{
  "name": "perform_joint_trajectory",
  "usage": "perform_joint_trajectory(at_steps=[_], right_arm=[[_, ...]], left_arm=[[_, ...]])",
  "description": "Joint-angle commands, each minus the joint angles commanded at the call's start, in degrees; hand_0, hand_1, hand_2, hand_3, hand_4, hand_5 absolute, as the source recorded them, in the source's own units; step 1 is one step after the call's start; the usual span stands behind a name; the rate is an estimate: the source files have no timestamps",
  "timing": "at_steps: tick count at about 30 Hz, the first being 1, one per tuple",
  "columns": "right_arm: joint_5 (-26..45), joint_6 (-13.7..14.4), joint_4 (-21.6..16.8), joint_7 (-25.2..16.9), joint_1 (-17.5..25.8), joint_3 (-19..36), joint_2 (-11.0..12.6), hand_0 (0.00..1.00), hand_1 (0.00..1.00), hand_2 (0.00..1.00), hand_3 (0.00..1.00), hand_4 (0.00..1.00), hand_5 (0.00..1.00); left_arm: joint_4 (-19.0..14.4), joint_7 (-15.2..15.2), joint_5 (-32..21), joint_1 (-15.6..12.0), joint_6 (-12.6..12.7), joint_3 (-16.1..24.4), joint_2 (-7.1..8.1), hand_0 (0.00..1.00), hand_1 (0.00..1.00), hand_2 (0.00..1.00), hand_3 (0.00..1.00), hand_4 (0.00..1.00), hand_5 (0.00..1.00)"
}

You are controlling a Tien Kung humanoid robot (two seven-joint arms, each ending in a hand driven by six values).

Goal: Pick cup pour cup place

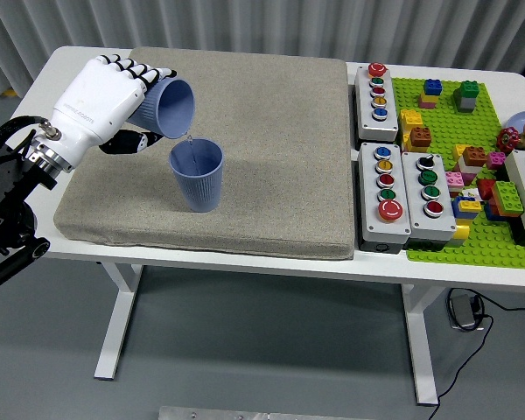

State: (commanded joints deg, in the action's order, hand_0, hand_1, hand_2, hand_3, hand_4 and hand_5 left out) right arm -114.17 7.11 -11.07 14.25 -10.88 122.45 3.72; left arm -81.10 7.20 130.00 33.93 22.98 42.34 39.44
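Table edge: the white table (245,258) runs along the lower part of the frame, with a grey mat (271,157) covering its left and centre.
Receiving cup: a blue ribbed cup (197,175) stands upright on the mat, left of centre, with liquid visible inside.
Pouring cup: a second blue cup (168,108) is held tipped steeply, mouth facing right and down, just above and left of the receiving cup's rim; the two do not appear to touch.
Stream: only a thin trickle or drip shows at the lower lip of the tipped cup; too faint to confirm.
Left hand: the white left hand (101,96) in the upper left of the frame has its fingers wrapped around the pouring cup's body.
Right hand: not in the frame.
Right side: grey button boxes (392,188) and a green brick baseplate (455,175) with loose bricks lie well apart from the cups, untouched.
Done: pick-up complete; judged from the tilt and the filled cup, pouring is at or near its end.
Left: righting the held cup and setting it down on the mat.
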Motion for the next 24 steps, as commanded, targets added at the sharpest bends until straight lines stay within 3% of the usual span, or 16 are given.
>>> perform_joint_trajectory(at_steps=[7, 24], right_arm=[[0.2, 0.0, 0.0, 0.1, 0.3, -0.2, 0.0, 0.685, 0.636, 0.579, 0.580, 0.002, 0.171], [0.4, 0.1, 0.0, 0.0, 0.8, -0.4, 0.0, 0.685, 0.636, 0.579, 0.580, 0.002, 0.172]], left_arm=[[-0.3, 1.1, 0.0, 1.4, 0.6, -2.7, 1.22, 0.456, 0.505, 0.521, 0.524, 0.664, 0.112], [-0.2, 1.0, 0.0, 2.2, -0.6, -4.7, 1.82, 0.457, 0.505, 0.522, 0.525, 0.667, 0.117]])
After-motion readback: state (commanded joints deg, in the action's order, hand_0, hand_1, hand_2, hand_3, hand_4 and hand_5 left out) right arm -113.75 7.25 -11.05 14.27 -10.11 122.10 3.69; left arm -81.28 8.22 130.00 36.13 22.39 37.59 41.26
